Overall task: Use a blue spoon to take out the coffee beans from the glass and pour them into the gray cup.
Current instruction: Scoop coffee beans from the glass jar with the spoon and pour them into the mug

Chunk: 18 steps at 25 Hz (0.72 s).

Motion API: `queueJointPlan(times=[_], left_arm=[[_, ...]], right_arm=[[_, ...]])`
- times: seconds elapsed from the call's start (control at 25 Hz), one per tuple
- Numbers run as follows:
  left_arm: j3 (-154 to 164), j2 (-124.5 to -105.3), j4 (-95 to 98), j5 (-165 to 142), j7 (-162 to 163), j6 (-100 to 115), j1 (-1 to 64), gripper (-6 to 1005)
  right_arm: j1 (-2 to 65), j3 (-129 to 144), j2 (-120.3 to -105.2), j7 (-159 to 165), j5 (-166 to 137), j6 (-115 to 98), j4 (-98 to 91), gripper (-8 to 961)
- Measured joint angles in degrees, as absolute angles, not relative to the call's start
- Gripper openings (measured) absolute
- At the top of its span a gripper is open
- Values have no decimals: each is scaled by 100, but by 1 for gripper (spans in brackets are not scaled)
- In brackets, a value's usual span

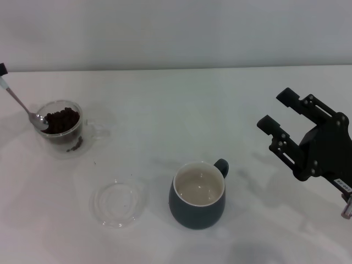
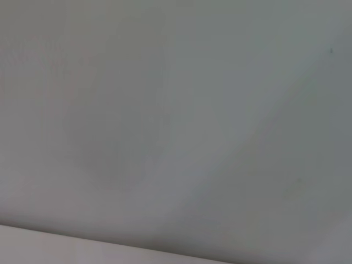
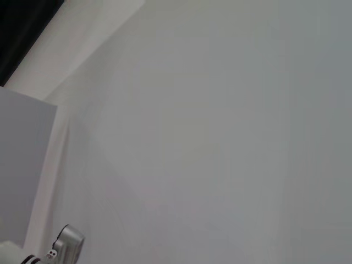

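The glass (image 1: 82, 137) stands at the left of the white table, filled with coffee beans (image 1: 61, 120). The blue spoon (image 1: 22, 107) leans tilted, its metal bowl at the glass's near-left rim on the beans. Its pale handle runs up to the left edge of the head view, where a black tip of my left gripper (image 1: 2, 69) holds it. The gray cup (image 1: 198, 197) stands in the middle front, its cream inside empty. My right gripper (image 1: 273, 109) hangs open and empty at the right, apart from the cup. Neither wrist view shows any of the task's things.
A flat round clear dish (image 1: 118, 202) lies between the glass and the gray cup, toward the front. A dark speck (image 1: 93, 163) lies on the table (image 1: 176, 110) near the glass. A pale wall stands behind the table.
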State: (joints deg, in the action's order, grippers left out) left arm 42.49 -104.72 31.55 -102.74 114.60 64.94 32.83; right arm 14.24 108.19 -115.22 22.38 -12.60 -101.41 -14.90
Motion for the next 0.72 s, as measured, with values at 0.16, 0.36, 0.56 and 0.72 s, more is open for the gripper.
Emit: queueJointPlan(times=[0.16, 0.36, 0.56, 0.72], left_arm=[[4228, -10538, 3168, -10215, 11390, 6357, 3256, 132], [4227, -10685, 3172, -10212, 11334, 6012, 3240, 132], [4227, -10811, 3173, -10212, 11215, 5773, 3207, 132], [4227, -10929, 3170, -10212, 11208, 5730, 3196, 132]], right_arm=[[1417, 10819, -11522, 2274, -1273, -10143, -1477, 552], [1413, 10818, -11522, 2276, -1263, -10160, -1409, 550], [1415, 10788, -11522, 2277, -1263, -10163, -1358, 549], [1424, 10774, -11522, 2280, -1249, -10134, -1349, 549]])
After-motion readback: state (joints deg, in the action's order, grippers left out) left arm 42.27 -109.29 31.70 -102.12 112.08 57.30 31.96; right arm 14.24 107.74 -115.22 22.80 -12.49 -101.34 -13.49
